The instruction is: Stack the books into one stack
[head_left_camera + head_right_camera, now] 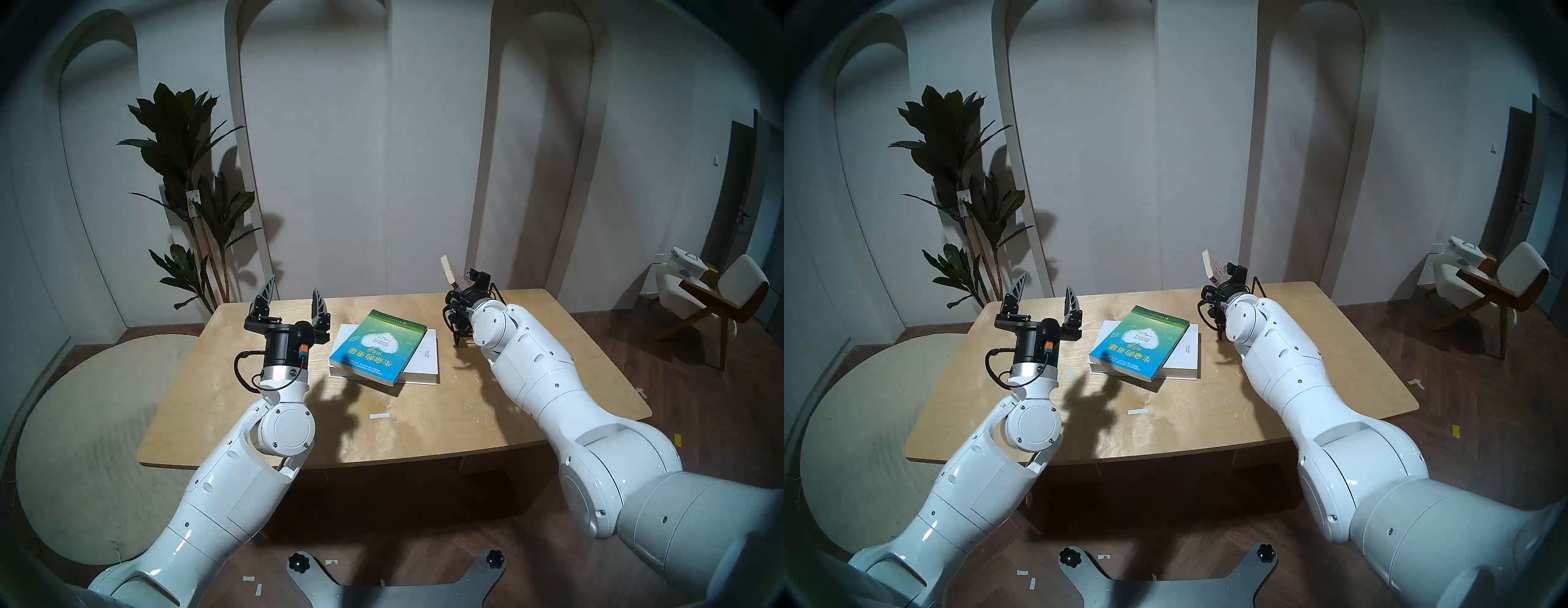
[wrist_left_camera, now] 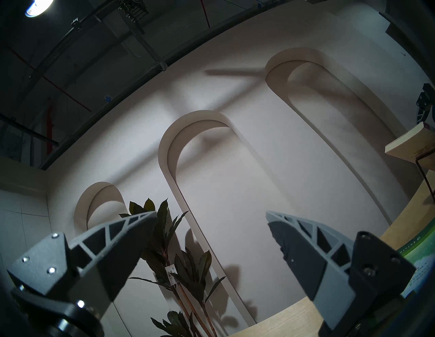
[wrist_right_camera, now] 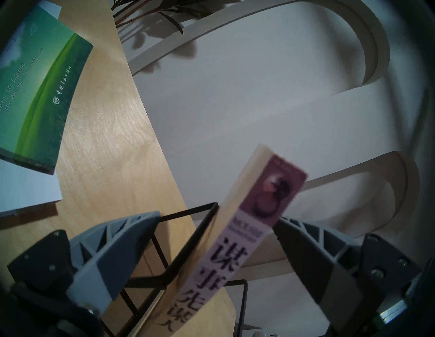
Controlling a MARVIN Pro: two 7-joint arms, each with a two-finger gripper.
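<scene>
While two of the books are already piled mid-table, the third one is still parked in the rack, so the stack isn't finished yet: the blue-green paperback (image 1: 378, 354) with the white cloud is laid crooked on top of the big white hardcover (image 1: 424, 361), roughly in the middle of the wooden table (image 1: 254, 407), with the white book's corners poking out on the far left and right sides. Over at the far right of the table, the beige-pink paperback (image 3: 237, 235) is seen leaning at a tilt in the black wire rack (image 3: 188, 247), spine with the big black characters turned toward the wrist camera. The right gripper (image 3: 216, 226) is spread wide, one finger on each side of that spine, and nothing is clamped; whether the right-hand finger is actually touching the cover can't be told, since the shot is blurry. The left gripper (image 1: 293, 305) is held up above the near-left part of the table, left of the pile, tipped upward toward the wall and the potted plant (image 1: 191, 178), jaws wide apart and empty
</scene>
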